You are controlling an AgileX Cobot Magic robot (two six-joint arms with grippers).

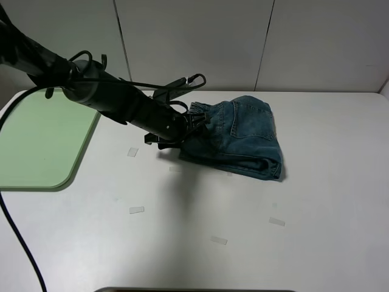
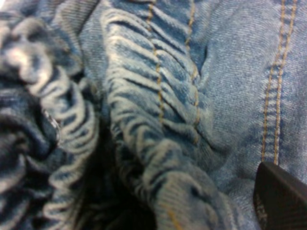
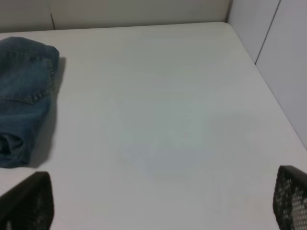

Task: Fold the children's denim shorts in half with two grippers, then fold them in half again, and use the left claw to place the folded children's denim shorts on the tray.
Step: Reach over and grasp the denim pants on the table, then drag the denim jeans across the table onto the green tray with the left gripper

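The children's denim shorts (image 1: 243,137) lie folded into a compact bundle on the white table, right of centre. My left gripper (image 1: 191,125) reaches across from the left and sits at the gathered waistband end. The left wrist view is filled by that waistband (image 2: 158,96), with one black fingertip (image 2: 280,199) showing at the frame's edge; how the jaws stand is hidden. The right gripper (image 3: 158,206) is open and empty over bare table, with the shorts (image 3: 24,91) off to one side. The pale green tray (image 1: 36,140) lies at the far left.
Small clear tape pieces (image 1: 137,210) (image 1: 276,221) (image 1: 219,240) are stuck to the table in front of the shorts. White wall panels stand behind the table. A black cable (image 1: 21,243) hangs down at the front left.
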